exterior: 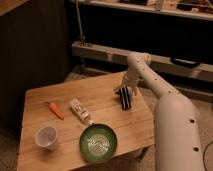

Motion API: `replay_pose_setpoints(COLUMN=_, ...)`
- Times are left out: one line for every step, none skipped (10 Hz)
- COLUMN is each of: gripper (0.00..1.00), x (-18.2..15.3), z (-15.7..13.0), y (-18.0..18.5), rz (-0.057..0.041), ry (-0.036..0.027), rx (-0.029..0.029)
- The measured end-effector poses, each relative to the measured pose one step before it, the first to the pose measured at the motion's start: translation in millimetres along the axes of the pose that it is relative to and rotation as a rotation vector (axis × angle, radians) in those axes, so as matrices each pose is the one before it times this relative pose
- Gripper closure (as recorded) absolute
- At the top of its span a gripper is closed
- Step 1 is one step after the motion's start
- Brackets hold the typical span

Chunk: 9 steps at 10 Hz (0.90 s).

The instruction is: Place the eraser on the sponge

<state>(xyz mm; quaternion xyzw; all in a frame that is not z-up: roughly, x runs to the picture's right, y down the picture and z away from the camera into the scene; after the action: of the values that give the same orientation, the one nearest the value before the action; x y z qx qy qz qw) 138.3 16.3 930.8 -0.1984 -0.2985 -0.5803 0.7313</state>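
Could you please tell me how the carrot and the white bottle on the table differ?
The carrot is orange and slim; the white bottle is pale, thicker and longer. Both lie flat on the wooden table, angled alike, left of the gripper, which is over the black eraser.
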Motion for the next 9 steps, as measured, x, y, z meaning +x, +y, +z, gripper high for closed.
replay_pose_setpoints(gripper=0.20, x=-1.07, z=-3.63, y=2.46, rz=0.01573, ry=0.02041, rx=0.00658)
replay_pose_setpoints(gripper=0.20, x=-0.92, z=-9.98, y=2.71, rz=0.01736, ry=0.03446, rx=0.01686)
replay_pose_setpoints(gripper=0.20, x=-0.98, z=-14.80, y=1.66, rz=0.01133, ry=0.04067, rx=0.02192)
replay_pose_setpoints(gripper=0.20, x=-0.37, z=-13.03, y=1.72, rz=0.00749, ry=0.03081, rx=0.01640)
replay_pose_setpoints(gripper=0.20, x=-0.13, z=-1.82, y=-1.18, rz=-0.00042, ry=0.00458, rx=0.00372)
replay_pose_setpoints(gripper=0.20, x=-0.41, z=1.59, y=-2.81, rz=-0.00387, ry=-0.00224, rx=0.00028)
replay_pose_setpoints(gripper=0.20, x=-0.08, z=-0.44, y=-0.46, rz=-0.00053, ry=-0.00041, rx=0.00007)
replay_pose_setpoints(gripper=0.20, x=-0.62, z=0.57, y=1.93, rz=0.00134, ry=-0.00450, rx=-0.00525)
replay_pose_setpoints(gripper=0.20, x=-2.58, z=5.37, y=-1.59, rz=-0.01390, ry=-0.01608, rx=-0.02896)
